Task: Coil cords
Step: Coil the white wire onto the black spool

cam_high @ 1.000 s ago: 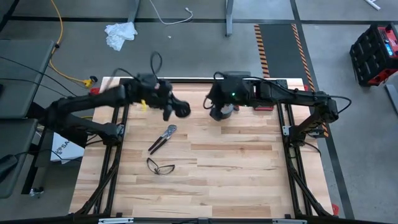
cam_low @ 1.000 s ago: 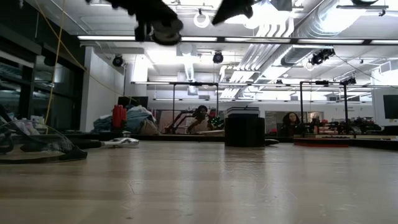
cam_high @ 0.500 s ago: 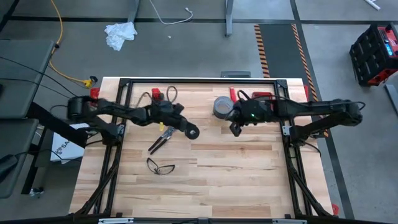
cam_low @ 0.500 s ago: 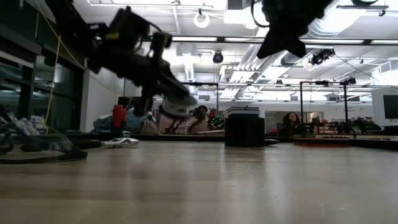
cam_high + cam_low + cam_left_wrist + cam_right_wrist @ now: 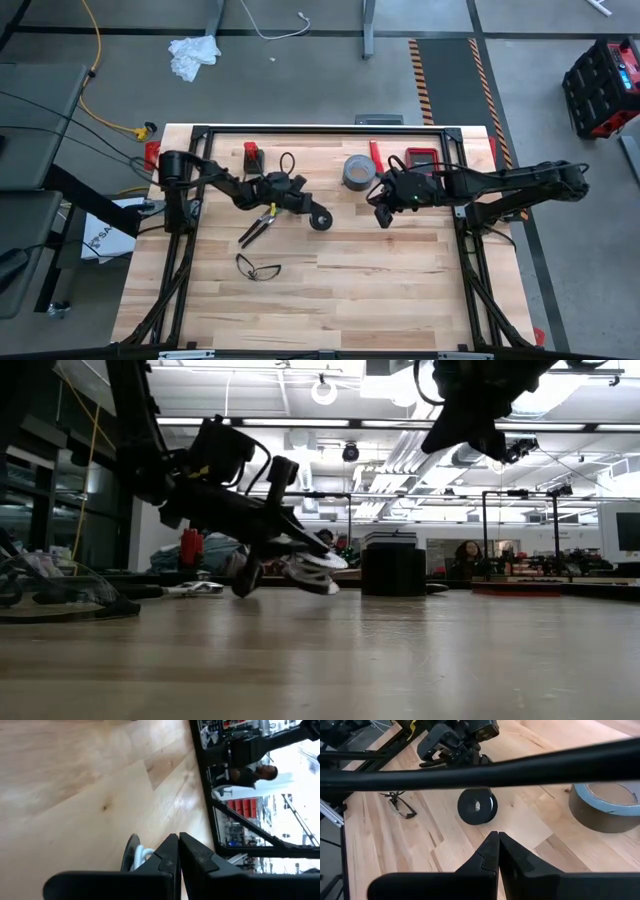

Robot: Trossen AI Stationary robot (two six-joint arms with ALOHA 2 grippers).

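Observation:
The cords are one thin white cord [image 5: 144, 855] wound on a small black round spool [image 5: 320, 220], which sits tilted just above the wood near the table's middle. My left gripper [image 5: 306, 209] reaches in from the left, slanting down, and is shut on the spool. My right gripper [image 5: 385, 219] hangs shut and empty higher up, to the spool's right. In its wrist view the spool's flat black face [image 5: 477, 806] lies ahead of the fingertips. My left gripper holds the spool at its rim, beside the wound cord [image 5: 142, 856]; the left finger [image 5: 167, 857] covers the place of contact. The fingers come slanting down from the table's left. The spool [image 5: 313, 567] is tilted; whether its lower edge touches the table I cannot tell.
A grey tape roll [image 5: 358, 172] lies at the far side between the arms. Pliers [image 5: 258, 226] and glasses [image 5: 258, 268] lie left of centre. Red items [image 5: 252, 155] [image 5: 420, 160] sit along the far edge. Bare wood fills the near half [image 5: 400, 290].
My left gripper has come down from high above the table to just over it, moving right and toward the near edge and rolling, with the spool carried along. My right gripper has also sunk, drifting right and toward the near edge, and has stayed shut.

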